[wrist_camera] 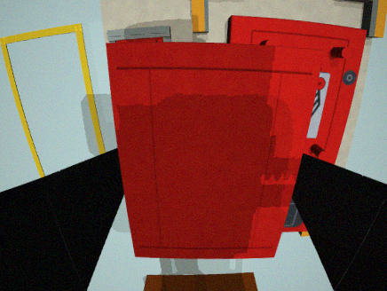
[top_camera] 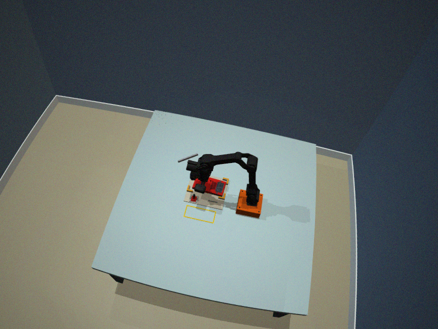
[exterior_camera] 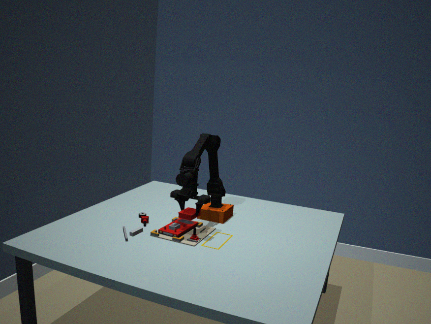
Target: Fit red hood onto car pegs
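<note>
My gripper point(exterior_camera: 190, 211) point(wrist_camera: 208, 158) is shut on the red hood point(exterior_camera: 187, 213) point(wrist_camera: 195, 200), one finger on each side. The hood is held level, flat roof up, above the board. The red chassis point(top_camera: 219, 186) point(exterior_camera: 186, 226) point(wrist_camera: 297, 33) sits in the jig point(exterior_camera: 208, 232) point(wrist_camera: 217, 18), its grey engine block point(exterior_camera: 174, 225) in place. In the wrist view the hood overlaps the chassis, left of its middle; a peg point(wrist_camera: 337, 52) and another peg point(wrist_camera: 316, 150) show beyond it, a third partly. The hood's underside holes are hidden. In the top view the arm hides much of hood and chassis.
A red and black fixture point(top_camera: 194, 199) point(exterior_camera: 194, 237) stands on the board beside the chassis. A yellow outline point(top_camera: 198, 219) point(exterior_camera: 225, 242) lies alongside. A grey block point(exterior_camera: 136, 231), a grey bar point(top_camera: 187, 157) point(exterior_camera: 125, 233), a red part point(exterior_camera: 144, 219) and a ring point(exterior_camera: 142, 214) lie beyond the jig.
</note>
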Motion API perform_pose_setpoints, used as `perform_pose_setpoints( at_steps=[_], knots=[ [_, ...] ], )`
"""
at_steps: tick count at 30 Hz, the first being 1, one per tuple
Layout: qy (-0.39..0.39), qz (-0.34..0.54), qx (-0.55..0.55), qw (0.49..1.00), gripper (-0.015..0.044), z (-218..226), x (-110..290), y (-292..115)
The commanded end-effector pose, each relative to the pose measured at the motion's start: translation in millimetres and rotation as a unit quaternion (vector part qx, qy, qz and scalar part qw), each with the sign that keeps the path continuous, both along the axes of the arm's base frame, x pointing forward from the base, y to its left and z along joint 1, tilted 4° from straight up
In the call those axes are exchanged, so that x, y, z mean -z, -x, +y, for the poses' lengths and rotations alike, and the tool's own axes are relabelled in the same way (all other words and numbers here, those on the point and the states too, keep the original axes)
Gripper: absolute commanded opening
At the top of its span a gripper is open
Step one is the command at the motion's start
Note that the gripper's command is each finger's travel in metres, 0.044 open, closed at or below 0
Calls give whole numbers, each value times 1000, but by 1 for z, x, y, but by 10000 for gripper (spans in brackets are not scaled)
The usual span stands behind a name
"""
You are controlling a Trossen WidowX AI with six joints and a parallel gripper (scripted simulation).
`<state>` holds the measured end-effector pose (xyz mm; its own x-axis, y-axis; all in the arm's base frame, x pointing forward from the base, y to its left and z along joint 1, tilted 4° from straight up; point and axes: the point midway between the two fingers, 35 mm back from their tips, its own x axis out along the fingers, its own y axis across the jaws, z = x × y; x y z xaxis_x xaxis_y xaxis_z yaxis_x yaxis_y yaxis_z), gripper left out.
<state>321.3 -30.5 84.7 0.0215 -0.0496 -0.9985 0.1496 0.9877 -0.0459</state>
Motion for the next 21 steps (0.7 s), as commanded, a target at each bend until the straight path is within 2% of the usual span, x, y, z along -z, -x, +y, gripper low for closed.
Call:
perform_pose_setpoints(
  at_steps=[1, 13, 21],
  knots=[
    [3, 3, -2, 1000, 0, -19, -1, -3],
    [6, 4, -1, 1000, 0, -70, -6, -4],
    [6, 4, -1, 1000, 0, -70, 0, -4]
  ],
)
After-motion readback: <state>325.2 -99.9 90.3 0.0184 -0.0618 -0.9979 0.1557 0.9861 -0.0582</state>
